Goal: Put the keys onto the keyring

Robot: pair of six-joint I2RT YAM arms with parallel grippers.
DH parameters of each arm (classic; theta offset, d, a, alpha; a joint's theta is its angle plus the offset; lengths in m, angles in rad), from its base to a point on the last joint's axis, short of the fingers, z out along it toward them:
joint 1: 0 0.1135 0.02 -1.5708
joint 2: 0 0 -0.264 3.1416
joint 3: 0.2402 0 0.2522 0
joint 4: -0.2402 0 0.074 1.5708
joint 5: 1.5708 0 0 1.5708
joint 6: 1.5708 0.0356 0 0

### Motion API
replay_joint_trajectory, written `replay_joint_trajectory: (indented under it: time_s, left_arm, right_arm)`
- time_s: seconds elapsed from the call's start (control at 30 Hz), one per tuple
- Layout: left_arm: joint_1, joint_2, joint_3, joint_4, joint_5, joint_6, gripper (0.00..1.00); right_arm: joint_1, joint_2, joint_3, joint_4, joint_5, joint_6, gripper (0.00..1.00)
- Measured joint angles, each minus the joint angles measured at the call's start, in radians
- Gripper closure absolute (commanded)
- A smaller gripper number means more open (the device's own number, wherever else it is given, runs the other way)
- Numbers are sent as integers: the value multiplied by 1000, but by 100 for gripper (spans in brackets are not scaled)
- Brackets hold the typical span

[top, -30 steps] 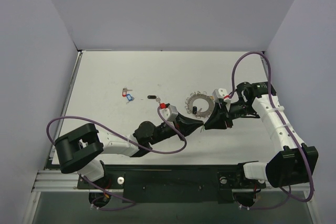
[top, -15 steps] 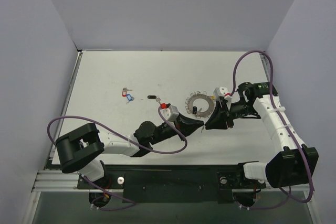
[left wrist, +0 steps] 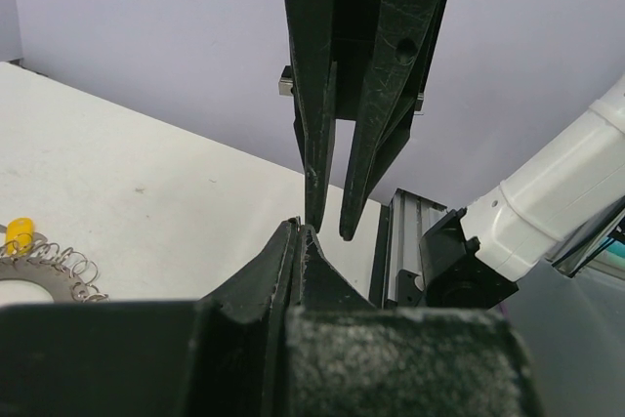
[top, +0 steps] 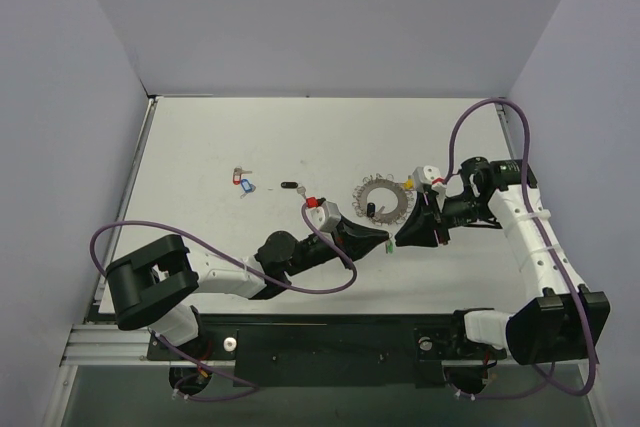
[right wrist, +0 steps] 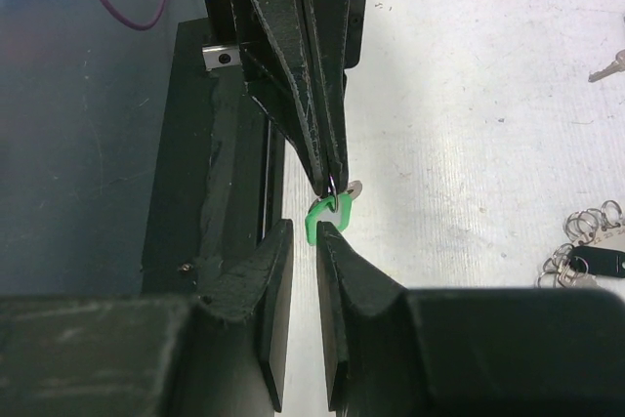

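left gripper (right wrist: 335,183) pressed together, pinching the small silver key with green plastic tag (right wrist: 320,218); right gripper (right wrist: 305,233) narrowly spread at the tag's end. large silvery metal keyring fringed with loops (top: 391,191) lies nearby on the white table (top: 220,137).

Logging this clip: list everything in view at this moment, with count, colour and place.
keyring: one, silvery, fringed with small loops, right of table centre.
yellow tag: one, on the keyring's rim.
green key: one, hanging from the left gripper's tips.
red and blue keys: two, together, left of centre.
black keys: two, one between that pair and the keyring, one on the keyring.
table: one, white.
left arm, right arm: black and white.
left gripper: black, shut on the green key.
right gripper: black, jaws narrowly apart at the green tag; grip unclear.
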Motion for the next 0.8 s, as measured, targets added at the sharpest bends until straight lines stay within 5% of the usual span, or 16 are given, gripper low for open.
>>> replay_joint_trajectory:
  time_s: [0.8]
  left_arm:
    - [-1,8,14,0,33,-5,100]
  right_arm:
    - [29,42,0,0,-6,-5,88]
